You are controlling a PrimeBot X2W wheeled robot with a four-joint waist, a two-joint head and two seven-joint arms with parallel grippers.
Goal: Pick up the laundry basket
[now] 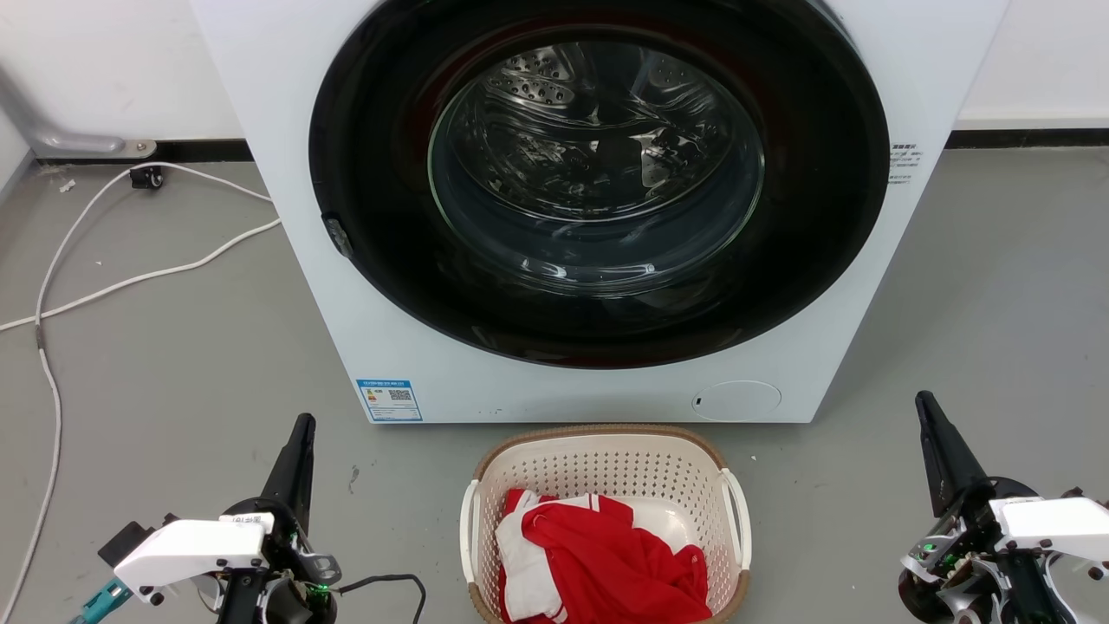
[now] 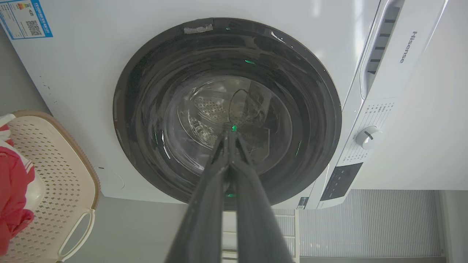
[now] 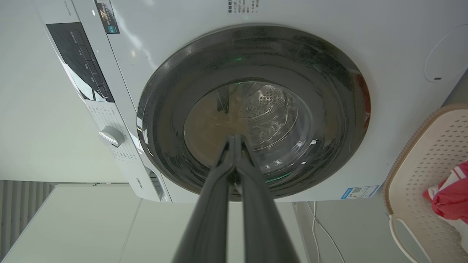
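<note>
1. Head view: the left gripper (image 1: 303, 426) sits low at the left. Its two dark fingers are pressed together into one blade, holding and touching nothing.
2. The right gripper (image 1: 924, 400), low at the right, is likewise closed and empty. In each wrist view the fingers meet at their tips.
3. The laundry basket (image 1: 606, 468) stands on the grey floor (image 1: 173, 364) between the two grippers and well apart from both. It is just in front of the washing machine (image 1: 346, 329).
4. A crumpled red and white garment (image 1: 606, 563) lies in the basket, heaped toward the near side, and the far perforated wall is bare.
5. The machine's round door (image 1: 598, 173) is shut, and the steel drum shows through its glass.
6. A white cable (image 1: 130, 282) trails over the floor to the machine's left.
</note>
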